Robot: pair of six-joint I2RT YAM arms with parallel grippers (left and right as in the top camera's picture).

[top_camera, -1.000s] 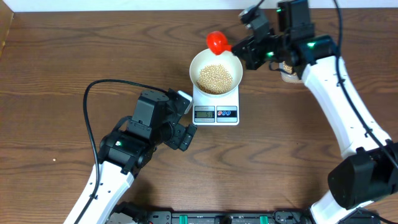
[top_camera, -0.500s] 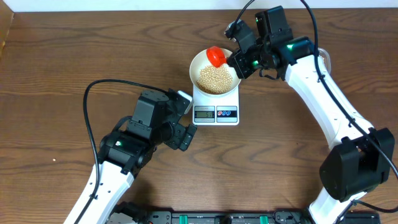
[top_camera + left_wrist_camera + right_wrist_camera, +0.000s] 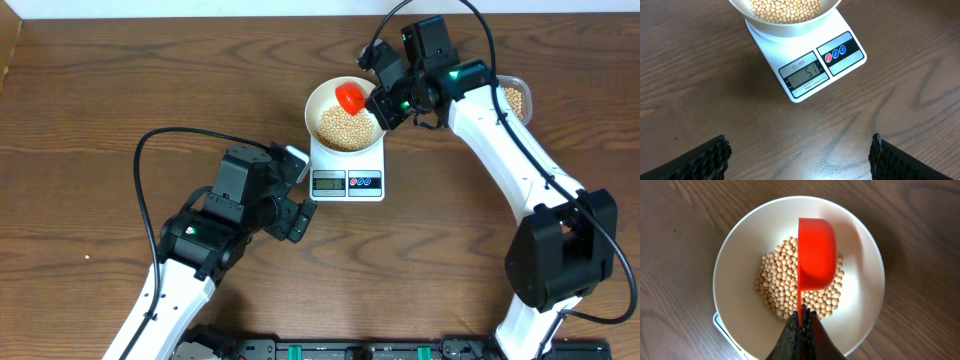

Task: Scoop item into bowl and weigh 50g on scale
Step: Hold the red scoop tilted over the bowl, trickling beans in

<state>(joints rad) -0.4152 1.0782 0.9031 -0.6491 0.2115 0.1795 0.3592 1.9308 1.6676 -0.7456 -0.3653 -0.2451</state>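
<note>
The white bowl (image 3: 318,100) stands on the white scale (image 3: 348,170), and a heap of pale tan beans (image 3: 344,124) lies in it. My right gripper (image 3: 374,103) is shut on the thin handle of a red scoop (image 3: 349,97), which hangs turned on its side over the bowl's far part. In the right wrist view the red scoop (image 3: 816,255) sits above the beans (image 3: 777,282) inside the bowl (image 3: 740,250), its handle pinched at my right gripper (image 3: 802,314). My left gripper (image 3: 800,155) is open above bare wood, just before the scale (image 3: 812,67), whose display shows digits.
A clear tub (image 3: 516,98) holding more beans stands at the back right, partly behind my right arm. A black cable (image 3: 145,180) loops over the wood at the left. The table's far edge runs along the top of the overhead view.
My right arm has come down, carrying the red scoop from behind the bowl's rim to over the bowl. The left arm has not moved.
</note>
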